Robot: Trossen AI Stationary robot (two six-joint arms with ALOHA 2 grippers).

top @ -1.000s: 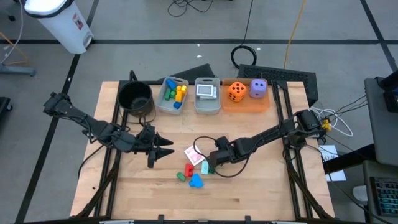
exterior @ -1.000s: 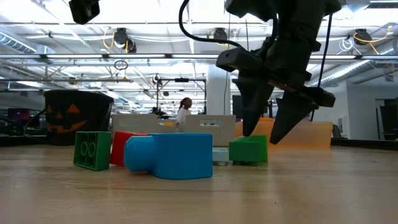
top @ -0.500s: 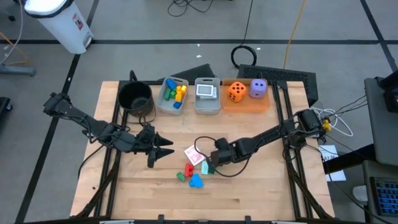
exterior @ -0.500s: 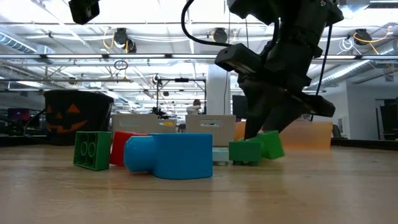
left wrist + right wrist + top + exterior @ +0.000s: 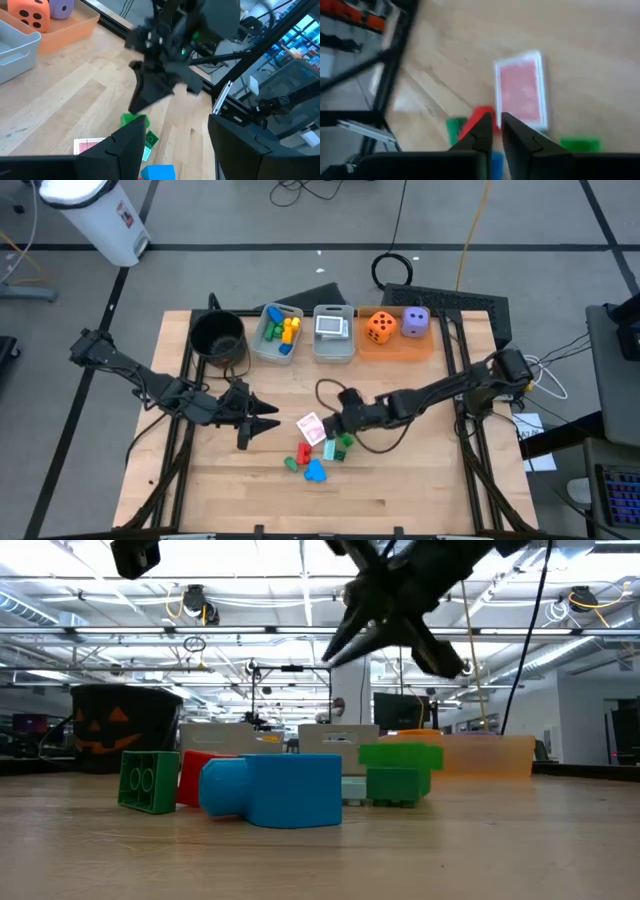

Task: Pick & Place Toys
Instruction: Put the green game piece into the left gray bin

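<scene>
A round black pot (image 5: 218, 335) is set at the table's (image 5: 420, 480) eleven o'clock. Two clear bins (image 5: 334, 345) are lined up at twelve o'clock beside it, and a flat orange tray (image 5: 395, 345) is placed toward one o'clock. A white canister (image 5: 100, 215) is seen on the floor beyond.

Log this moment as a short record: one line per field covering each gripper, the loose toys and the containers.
right gripper: shut, holding nothing, raised above the loose toys
left gripper: open, empty, waiting left of the pile
loose toys: playing card, red block, blue block, green blocks mid-table
green pair: one green block behind another
bin of blocks: holds blue, green, yellow pieces
orange tray: orange die and purple die
black pot: back left of the table
</scene>
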